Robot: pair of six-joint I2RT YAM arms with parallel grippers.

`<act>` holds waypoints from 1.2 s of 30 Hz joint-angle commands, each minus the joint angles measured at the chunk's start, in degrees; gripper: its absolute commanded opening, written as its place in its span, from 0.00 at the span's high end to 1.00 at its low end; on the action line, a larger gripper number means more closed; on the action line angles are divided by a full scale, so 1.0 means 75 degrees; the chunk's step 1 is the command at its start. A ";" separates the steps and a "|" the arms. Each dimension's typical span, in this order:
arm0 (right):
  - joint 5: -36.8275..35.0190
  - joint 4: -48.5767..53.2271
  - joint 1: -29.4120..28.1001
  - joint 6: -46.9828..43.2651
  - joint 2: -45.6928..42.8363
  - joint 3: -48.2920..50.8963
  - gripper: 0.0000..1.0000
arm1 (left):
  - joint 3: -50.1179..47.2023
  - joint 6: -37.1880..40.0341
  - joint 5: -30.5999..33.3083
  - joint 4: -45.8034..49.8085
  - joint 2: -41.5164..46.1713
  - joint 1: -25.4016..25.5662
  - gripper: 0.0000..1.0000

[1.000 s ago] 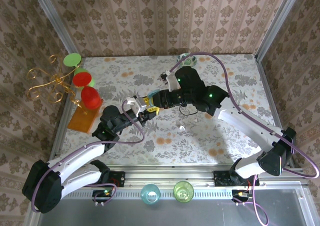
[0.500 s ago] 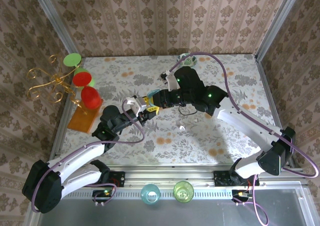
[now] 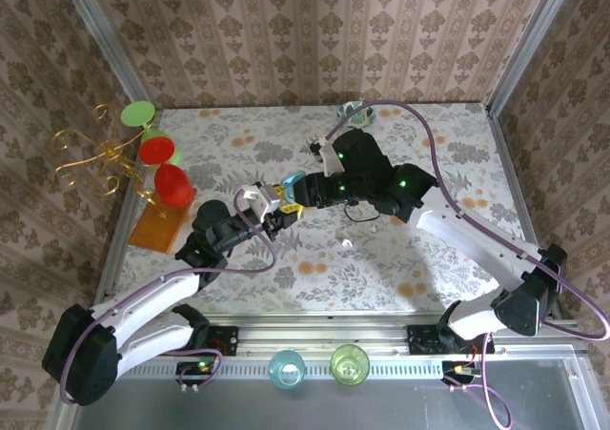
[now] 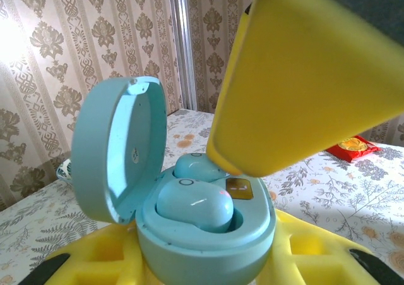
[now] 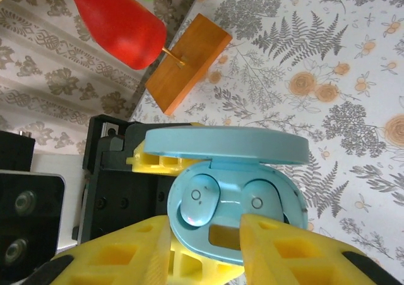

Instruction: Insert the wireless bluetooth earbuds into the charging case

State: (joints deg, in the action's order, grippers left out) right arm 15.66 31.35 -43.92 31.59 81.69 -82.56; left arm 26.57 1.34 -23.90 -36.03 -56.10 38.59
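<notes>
Two small glossy pale-blue earbuds (image 5: 201,200) sit side by side in the wells of one pale-blue pebble-shaped plastic charging case (image 4: 208,241), lid hinged up. Left gripper (image 3: 270,211): jaws clamped on the case's base, holding it above the middle of the floral-print table (image 3: 457,144). Right gripper (image 3: 294,190): jaws apart, hanging just above the case's front rim, gripping nothing.

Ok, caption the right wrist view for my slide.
Right gripper open before the lid-up pale-blue charging case, both earbuds resting in their wells.
</notes>
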 commanded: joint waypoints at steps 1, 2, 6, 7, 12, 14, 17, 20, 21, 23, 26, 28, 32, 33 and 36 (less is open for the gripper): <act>-0.0509 0.0396 0.0026 -0.0246 -0.0204 -0.0162 0.61 | 0.0000 0.0148 0.0022 -0.0551 0.0212 0.0011 0.83; -0.0496 0.0316 0.0032 -0.0282 -0.0205 -0.0131 0.59 | -0.0016 0.0149 0.0034 -0.0543 0.0219 0.0011 0.83; -0.0246 -0.0031 0.0024 -0.0422 -0.0672 0.0076 0.55 | -0.0073 0.0184 0.0046 -0.0543 0.0235 -0.0006 0.83; -0.0208 -0.0282 0.0033 -0.0447 -0.0786 0.0147 0.55 | -0.0091 0.0196 0.0046 -0.0540 0.0228 -0.0020 0.83; -0.0242 -0.0699 0.0087 -0.0491 -0.1136 0.0278 0.51 | -0.0088 0.0369 -0.0288 -0.0472 0.0162 -0.0017 0.83; -0.0399 -0.0551 0.0182 -0.0498 -0.1007 0.0105 0.48 | -0.0052 0.0495 -0.0510 -0.0434 0.0123 0.0007 0.84; -0.0680 -0.0254 0.0292 -0.0475 -0.0655 -0.0274 0.41 | -0.0068 0.0603 -0.0655 -0.0469 0.0153 0.0054 0.85; -0.0670 -0.0115 0.0406 -0.0473 -0.0311 -0.0588 0.31 | -0.0097 0.0626 -0.0702 -0.0493 0.0226 0.0067 0.85; -0.0659 -0.0014 0.0429 -0.0465 0.0004 -0.0689 0.29 | -0.0108 0.0618 -0.0716 -0.0495 0.0258 0.0081 0.85; -0.0615 0.0204 0.0448 -0.0480 0.0280 -0.0841 0.27 | -0.0132 0.0629 -0.0733 -0.0499 0.0314 0.0070 0.85; -0.0478 0.0229 0.0454 -0.0485 0.0373 -0.0795 0.27 | -0.0154 0.0543 -0.0565 -0.0437 0.0414 0.0073 0.84; -0.0430 0.0187 0.0454 -0.0480 0.0283 -0.0639 0.27 | -0.0156 0.0525 -0.0462 -0.0399 0.0467 0.0080 0.84; -0.0254 -0.0031 0.0476 -0.0385 -0.0107 -0.0172 0.27 | -0.0132 0.0476 -0.0306 -0.0417 0.0440 0.0079 0.84; -0.0197 -0.0032 0.0498 -0.0332 -0.0198 -0.0058 0.27 | -0.0123 0.0476 -0.0305 -0.0444 0.0412 0.0081 0.83; 0.0160 -0.0588 0.0664 -0.0008 -0.0617 0.0324 0.26 | -0.0077 0.0435 -0.0332 -0.0535 0.0309 0.0081 0.83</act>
State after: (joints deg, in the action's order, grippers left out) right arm 13.87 30.11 -39.92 29.21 80.95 -81.89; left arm 25.56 4.58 -26.74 -37.28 -53.89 38.94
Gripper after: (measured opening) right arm 0.736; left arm 0.341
